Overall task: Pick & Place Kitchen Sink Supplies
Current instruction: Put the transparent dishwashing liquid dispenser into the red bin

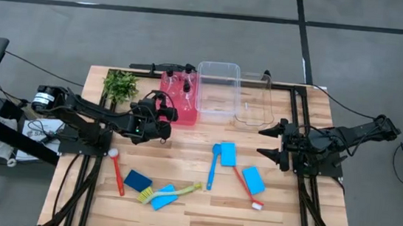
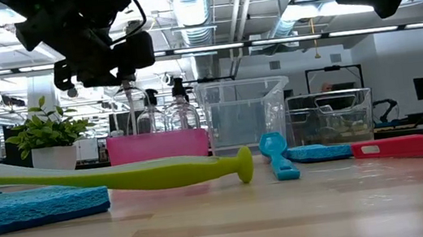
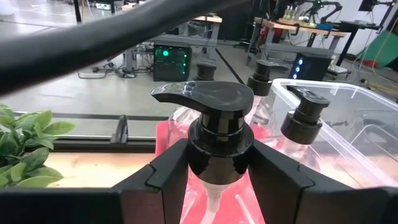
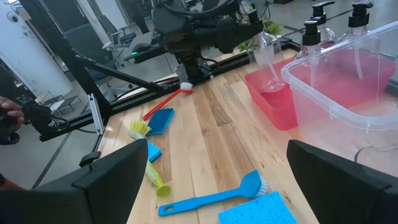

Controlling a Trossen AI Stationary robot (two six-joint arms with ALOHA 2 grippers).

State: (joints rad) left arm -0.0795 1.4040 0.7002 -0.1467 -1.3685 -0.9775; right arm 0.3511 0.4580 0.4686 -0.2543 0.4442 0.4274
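Because the left claw (image 3: 219, 180) pinches a clear pump bottle (image 3: 214, 134) just under its black cap, the bottle hangs upright from its neck, a grip that suits a slim, smooth body that would slip if squeezed lower. Seen from above, this claw sits at the near edge of the red tray (image 1: 178, 105), and in the low view the bottle's base appears lifted clear of the tray's floor (how far is not determinable). Three further pump bottles (image 3: 301, 118) stand in the same tray, upright and close together.

Beside the tray stand two clear bins (image 1: 218, 91), open-topped, which I judge to be the likely receiving containers.

The right claw (image 1: 276, 142) hovers spread wide over the right half of the tabletop (image 1: 215, 203), holding nothing, near a blue sponge (image 1: 253, 179) and a red brush (image 1: 246, 185).

Remaining supplies lie flat and loose on the tabletop: a blue brush (image 1: 213, 166), a second blue sponge (image 1: 227, 153), a yellow-green brush (image 1: 172, 191), another red brush (image 1: 116, 170) and two more sponges (image 1: 138, 179). A leafy plant (image 1: 120, 84) stands at the far left corner, apart from the work.
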